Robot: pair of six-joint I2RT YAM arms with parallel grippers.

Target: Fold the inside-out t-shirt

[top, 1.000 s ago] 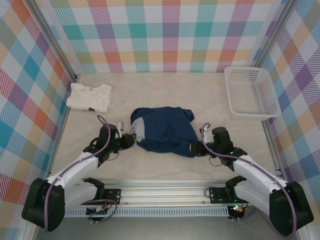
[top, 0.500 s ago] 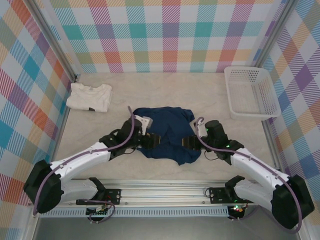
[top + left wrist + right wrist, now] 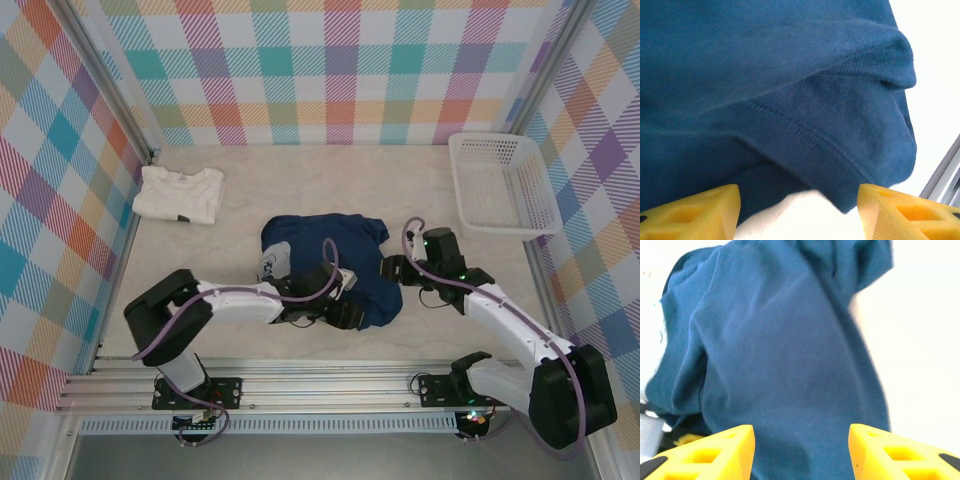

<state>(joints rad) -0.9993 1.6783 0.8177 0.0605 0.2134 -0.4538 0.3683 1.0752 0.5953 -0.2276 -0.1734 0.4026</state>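
Shirt: the inside-out t-shirt (image 3: 335, 255) lies as a bunched heap in the middle of the table (image 3: 300, 170), not spread flat. A pale patch (image 3: 275, 262) shows on its left part.
Hem: in the left wrist view a stitched hem (image 3: 805, 145) runs over other layers, so several thicknesses lie together there.
Left gripper: the left gripper (image 3: 345, 312) is at the near right edge of the heap. Its jaws stand wide and hold nothing, and the cloth edge is just ahead of the yellow fingertips (image 3: 700, 210).
Right gripper: the right gripper (image 3: 392, 270) is at the right edge of the heap. Its jaws are also wide, with cloth below and ahead but not pinched.
Risk, wrong layer: if I close here, I think the fingers may take two or three layers at once, and the fold would then trap a lump inside.
Risk, collision: both grippers are near each other on the same side of the heap, so a careless move could knock one against the other.
Risk, dragging: the left arm reaches across the near side of the shirt, and pulling it back low may sweep the cloth along.
Neighbours: the cream-white folded shirt (image 3: 180, 193) and the white basket (image 3: 500, 185) are well apart, so I expect little danger there.
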